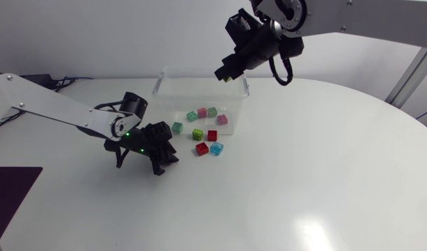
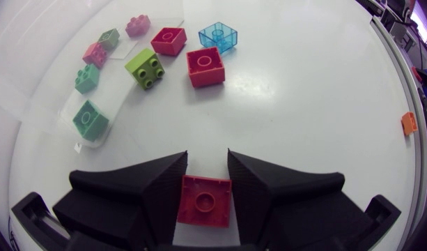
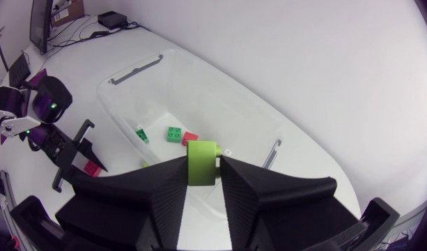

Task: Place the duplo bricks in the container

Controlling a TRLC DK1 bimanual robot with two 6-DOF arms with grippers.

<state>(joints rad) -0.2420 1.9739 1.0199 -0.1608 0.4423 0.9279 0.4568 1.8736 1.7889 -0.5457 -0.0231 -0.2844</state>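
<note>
Head view: left of the middle, the left tool [image 2: 207, 160] sits low on the bench [image 1: 304, 181], closed around a red brick [image 2: 205, 201]. Loose bricks [image 1: 212, 135] lie just right of it. Farther back, near the top, the right tool [image 1: 226, 74] grips a lime brick [image 3: 201, 162] above the clear container [image 1: 199, 94].

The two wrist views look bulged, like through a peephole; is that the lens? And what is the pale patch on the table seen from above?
Left wrist view: yes, the lens bends the table edge into a curve. Right wrist view: same bulge, the container rim bows. Head view: lines stay straight; the pale patch is glare, light reflecting off the glossy top.
</note>
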